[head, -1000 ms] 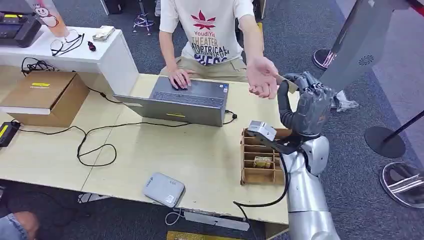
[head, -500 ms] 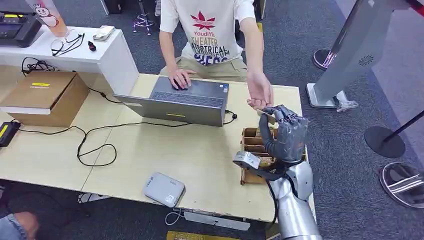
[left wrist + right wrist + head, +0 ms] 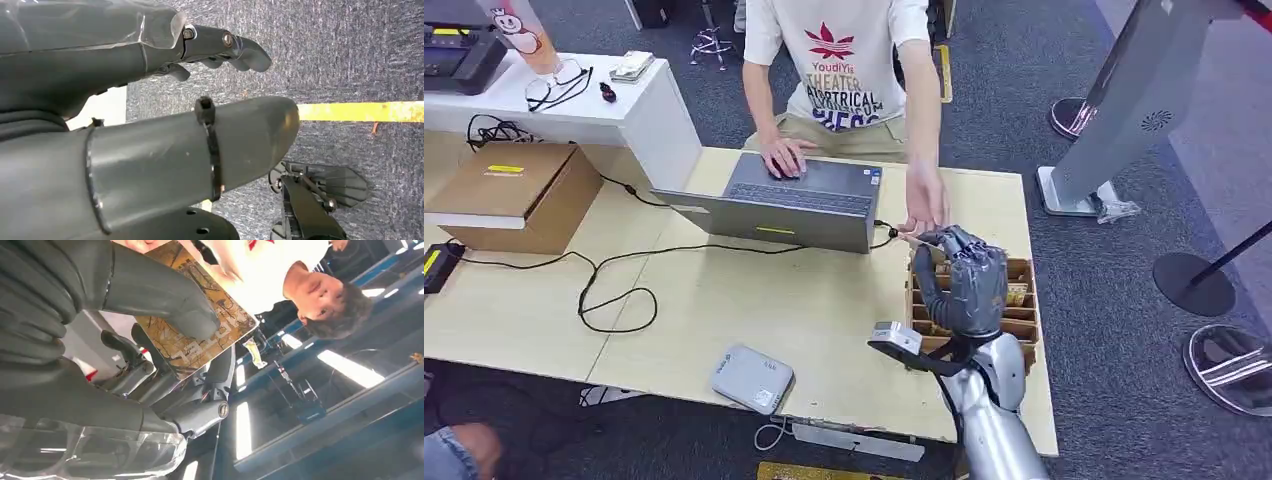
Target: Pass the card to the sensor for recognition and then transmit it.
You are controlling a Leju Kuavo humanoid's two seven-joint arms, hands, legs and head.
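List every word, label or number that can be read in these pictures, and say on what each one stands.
"YoudiYis THEATER" on the person's white T-shirt, under a red leaf sign.
More lines below on the shirt, partly legible: about "ATORTRICAL", then blurred.
Yellow label on the cardboard box: too small to read.
Sticker on the grey sensor: too small to read.
Card in the right hand: patterned print, no legible words.

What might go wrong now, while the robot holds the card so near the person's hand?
1. The right hand grips the card near one edge, so it may slip.
2. The person's hand is very close, so the fingers may bump it.
3. The wooden rack lies just below; a dropped card may land there.
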